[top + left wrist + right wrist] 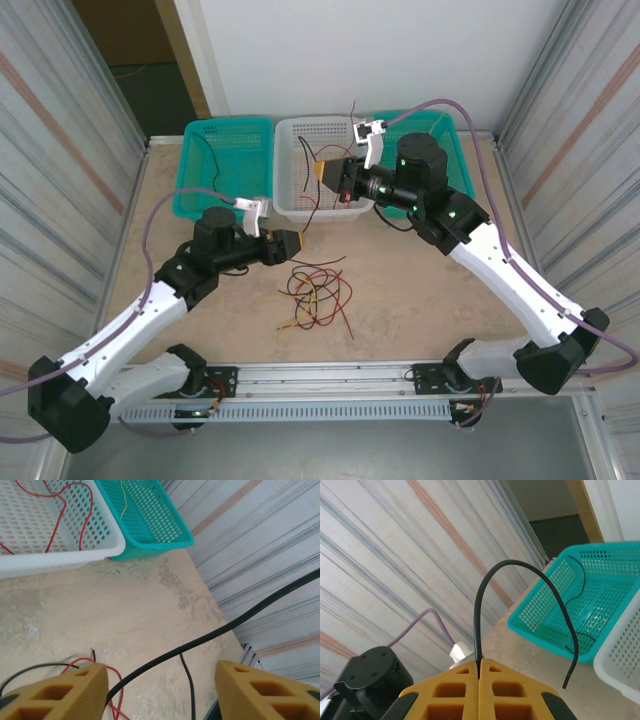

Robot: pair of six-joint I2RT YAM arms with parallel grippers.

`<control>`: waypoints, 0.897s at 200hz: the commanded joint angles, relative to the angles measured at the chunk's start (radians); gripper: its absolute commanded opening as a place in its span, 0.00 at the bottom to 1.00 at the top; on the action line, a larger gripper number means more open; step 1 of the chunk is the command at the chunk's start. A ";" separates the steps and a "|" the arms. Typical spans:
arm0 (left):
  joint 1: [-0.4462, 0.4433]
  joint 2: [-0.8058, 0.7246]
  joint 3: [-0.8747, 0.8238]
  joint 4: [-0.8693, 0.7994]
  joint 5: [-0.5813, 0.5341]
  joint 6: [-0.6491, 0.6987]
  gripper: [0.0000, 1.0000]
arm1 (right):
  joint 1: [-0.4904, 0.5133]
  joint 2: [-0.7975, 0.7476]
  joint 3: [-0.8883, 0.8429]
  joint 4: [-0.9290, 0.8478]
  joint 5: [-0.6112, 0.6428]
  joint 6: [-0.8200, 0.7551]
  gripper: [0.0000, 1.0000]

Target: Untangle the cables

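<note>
Right tool (479, 669) pinches a black cable (477, 620).

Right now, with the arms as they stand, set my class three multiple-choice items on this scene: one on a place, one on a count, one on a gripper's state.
1. Where does the white basket stand?
A. Between the left teal basket and the right teal basket
B. At the left end of the row
C. Beside the arm bases

2. How many baskets are on the table?
A. Two
B. Three
C. Four

3. What state is the right gripper in?
A. Open and empty
B. Shut on a black cable
C. Shut on a red cable

Answers: 1 A, a teal basket flanks it on each side. 2 B, two teal and one white. 3 B, the cable arches out from between its closed fingers.
</note>
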 commanded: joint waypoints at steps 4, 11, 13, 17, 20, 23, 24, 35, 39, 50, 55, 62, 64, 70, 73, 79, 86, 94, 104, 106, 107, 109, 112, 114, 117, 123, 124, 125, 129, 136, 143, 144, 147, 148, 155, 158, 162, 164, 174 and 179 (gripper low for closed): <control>-0.008 0.024 0.006 -0.004 0.014 0.031 0.62 | -0.013 0.000 0.001 0.053 -0.048 0.046 0.07; -0.009 0.029 0.007 -0.012 0.007 0.033 0.60 | -0.015 -0.003 -0.002 0.058 -0.051 0.049 0.07; -0.009 0.028 0.007 -0.013 0.004 0.034 0.60 | -0.016 -0.005 -0.003 0.059 -0.052 0.050 0.07; -0.009 0.029 0.007 -0.015 0.002 0.034 0.59 | -0.017 -0.006 -0.004 0.060 -0.053 0.053 0.07; -0.009 0.029 0.006 -0.017 -0.002 0.034 0.57 | -0.019 -0.006 -0.006 0.062 -0.054 0.054 0.07; -0.010 0.028 0.005 -0.019 -0.006 0.033 0.56 | -0.019 -0.008 -0.006 0.064 -0.055 0.056 0.07; -0.010 0.029 0.005 -0.019 -0.007 0.034 0.56 | -0.020 -0.008 -0.006 0.064 -0.055 0.056 0.07; -0.010 0.024 -0.001 -0.024 -0.020 0.032 0.54 | -0.024 -0.008 -0.008 0.067 -0.058 0.060 0.07; -0.010 0.021 -0.004 -0.023 -0.024 0.031 0.54 | -0.025 -0.008 -0.009 0.067 -0.059 0.061 0.07; -0.009 0.010 -0.012 -0.021 -0.033 0.029 0.50 | -0.027 -0.009 -0.009 0.068 -0.064 0.065 0.07; -0.009 0.006 -0.017 -0.018 -0.034 0.028 0.46 | -0.028 -0.008 -0.009 0.070 -0.063 0.065 0.07; -0.009 -0.002 -0.021 -0.014 -0.034 0.025 0.38 | -0.028 -0.009 -0.009 0.070 -0.064 0.065 0.07; -0.009 -0.005 -0.024 -0.013 -0.035 0.025 0.37 | -0.027 -0.009 -0.010 0.071 -0.064 0.065 0.07; -0.010 -0.010 -0.027 -0.010 -0.037 0.022 0.32 | -0.028 -0.008 -0.010 0.070 -0.062 0.065 0.07; -0.009 -0.014 -0.028 -0.010 -0.038 0.020 0.29 | -0.028 -0.008 -0.011 0.070 -0.062 0.065 0.07; -0.010 -0.022 -0.034 -0.008 -0.041 0.018 0.24 | -0.028 -0.008 -0.012 0.070 -0.062 0.066 0.07; -0.010 -0.031 -0.037 -0.008 -0.045 0.015 0.20 | -0.029 -0.006 -0.013 0.070 -0.062 0.066 0.07; -0.009 -0.040 -0.041 -0.005 -0.049 0.010 0.17 | -0.030 -0.005 -0.014 0.070 -0.061 0.066 0.07; -0.009 -0.051 -0.046 -0.001 -0.050 0.007 0.12 | -0.030 -0.004 -0.013 0.069 -0.057 0.066 0.07; -0.010 -0.053 -0.047 0.000 -0.050 0.008 0.11 | -0.030 -0.005 -0.014 0.068 -0.056 0.066 0.07; -0.010 -0.053 -0.047 0.000 -0.050 0.008 0.11 | -0.031 -0.005 -0.015 0.068 -0.055 0.066 0.07; -0.010 -0.054 -0.047 0.000 -0.051 0.008 0.10 | -0.032 -0.006 -0.015 0.067 -0.054 0.066 0.07; -0.008 -0.058 -0.047 0.000 -0.051 0.008 0.09 | -0.033 -0.006 -0.016 0.067 -0.052 0.066 0.07; -0.009 -0.059 -0.049 0.000 -0.051 0.007 0.08 | -0.033 -0.005 -0.017 0.067 -0.049 0.066 0.07; -0.009 -0.061 -0.049 0.000 -0.053 0.007 0.06 | -0.035 -0.008 -0.018 0.065 -0.046 0.066 0.07; -0.010 -0.067 -0.050 0.000 -0.056 0.008 0.03 | -0.038 -0.008 -0.020 0.064 -0.040 0.068 0.07; -0.009 -0.066 -0.049 0.000 -0.057 0.008 0.02 | -0.039 -0.009 -0.020 0.063 -0.040 0.068 0.07; -0.010 -0.068 -0.049 0.000 -0.059 0.008 0.02 | -0.040 -0.008 -0.020 0.062 -0.038 0.068 0.07; -0.009 -0.070 -0.049 -0.002 -0.062 0.009 0.00 | -0.043 -0.009 -0.020 0.059 -0.035 0.069 0.09; -0.009 -0.074 -0.049 -0.001 -0.072 0.009 0.00 | -0.048 -0.008 -0.019 0.049 -0.024 0.069 0.14; -0.007 -0.078 -0.044 -0.008 -0.087 0.008 0.00 | -0.051 -0.006 -0.015 0.030 -0.011 0.066 0.22; -0.007 -0.078 -0.042 -0.009 -0.088 0.008 0.00 | -0.051 -0.006 -0.014 0.027 -0.010 0.064 0.23; -0.006 -0.078 -0.039 -0.015 -0.099 0.007 0.00 | -0.052 -0.004 -0.012 0.016 0.000 0.061 0.27; -0.004 -0.078 -0.039 -0.016 -0.101 0.007 0.00 | -0.053 -0.005 -0.011 0.013 0.004 0.060 0.29; 0.002 -0.078 -0.025 -0.032 -0.125 0.007 0.00 | -0.057 -0.004 -0.007 -0.015 0.026 0.049 0.38; 0.007 -0.077 -0.018 -0.040 -0.135 0.007 0.00 | -0.057 -0.005 -0.004 -0.026 0.035 0.045 0.42; 0.014 -0.077 -0.005 -0.051 -0.149 0.007 0.00 | -0.060 -0.004 -0.002 -0.044 0.048 0.038 0.45; 0.018 -0.077 0.002 -0.059 -0.157 0.007 0.00 | -0.061 -0.005 -0.002 -0.052 0.055 0.035 0.47; 0.046 -0.071 0.038 -0.085 -0.190 0.012 0.00 | -0.066 -0.010 -0.002 -0.090 0.085 0.015 0.54; 0.064 -0.068 0.059 -0.095 -0.199 0.016 0.00 | -0.068 -0.014 -0.003 -0.108 0.102 0.006 0.55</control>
